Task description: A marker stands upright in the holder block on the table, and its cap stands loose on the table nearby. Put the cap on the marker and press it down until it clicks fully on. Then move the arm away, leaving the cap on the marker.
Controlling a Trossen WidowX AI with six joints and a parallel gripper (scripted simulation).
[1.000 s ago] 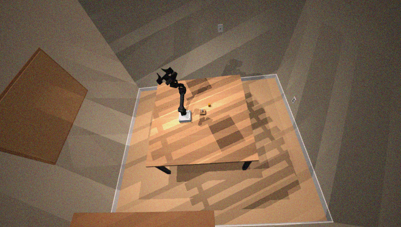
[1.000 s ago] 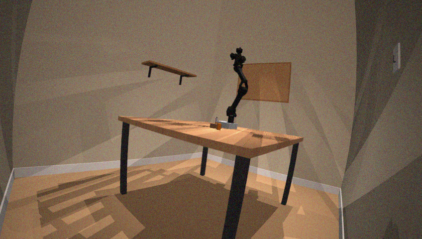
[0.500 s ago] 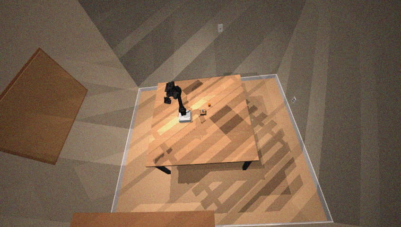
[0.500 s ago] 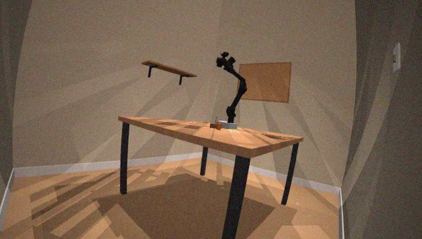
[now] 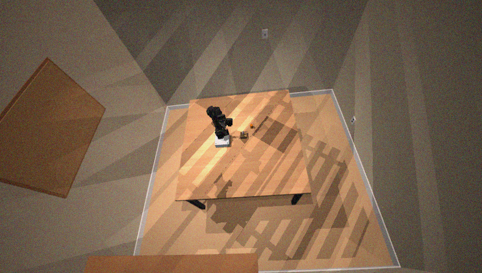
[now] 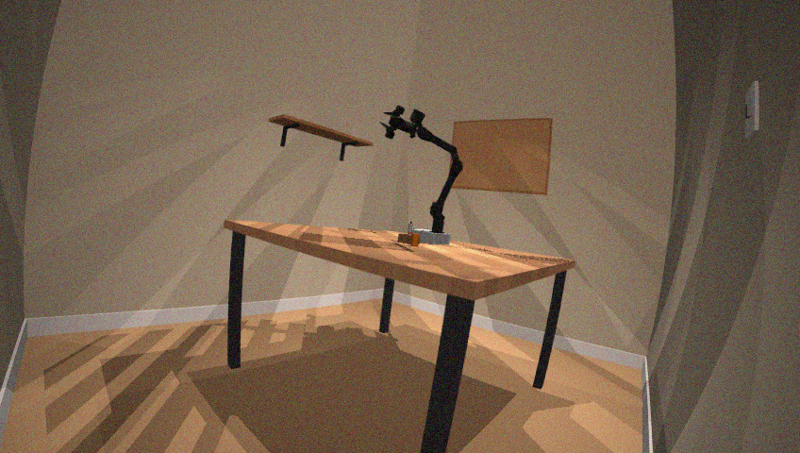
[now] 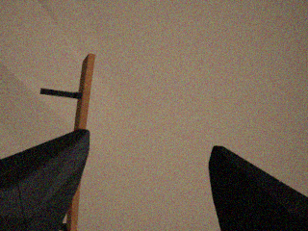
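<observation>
The orange cap [image 5: 252, 125] [image 6: 415, 240] stands on the table [image 5: 270, 169] [image 6: 347, 255], a little apart from the holder block. The small brown holder block [image 5: 244, 136] [image 6: 403, 238] stands near the arm's base. The marker [image 5: 242, 132] [image 6: 410, 226] stands upright in the block, its pale upper end bare. My gripper [image 6: 383, 119] [image 7: 150, 147] is open and empty, high above the table. In the wrist view only wall and a shelf show beyond the fingers. The cap, block and marker are outside the wrist view.
The arm's pale base [image 5: 223, 141] [image 6: 435, 236] stands on the table beside the holder block. A wall shelf [image 6: 320, 131] [image 7: 85, 91] and a brown board [image 5: 50, 128] [image 6: 501, 157] are on the walls, away from the table.
</observation>
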